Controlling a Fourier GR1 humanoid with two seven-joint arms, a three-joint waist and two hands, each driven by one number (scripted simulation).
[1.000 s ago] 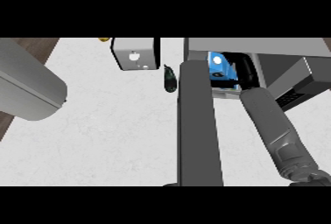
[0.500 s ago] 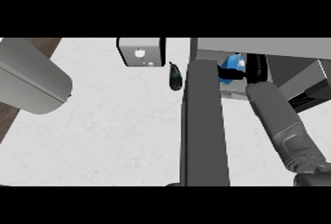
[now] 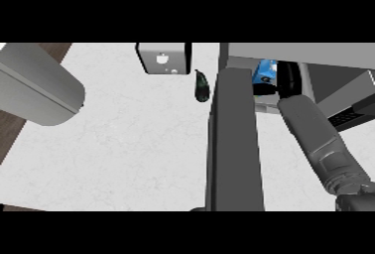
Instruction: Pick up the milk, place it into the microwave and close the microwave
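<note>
The blue milk carton [image 3: 265,74] stands inside the open microwave [image 3: 322,54] at the upper right, partly hidden by the door's edge. My right hand [image 3: 288,79] is inside the cavity, right against the carton's right side; whether it holds the carton is hidden. Its grey forearm [image 3: 322,144] runs up from the lower right. The microwave door [image 3: 234,144] stands open, seen edge-on as a long dark grey slab down the middle. A grey rounded object [image 3: 36,84] shows at the upper left; my left arm is out of view.
A dark, elongated vegetable [image 3: 201,87] lies on the white counter [image 3: 124,154] just left of the door. Behind it stands a small white box-shaped appliance [image 3: 162,57]. The counter's dark left edge shows at the far left.
My right forearm has kept about the same slant and the hand with the carton has gone deeper into the microwave. The grey object at the upper left has only shifted with the view.
</note>
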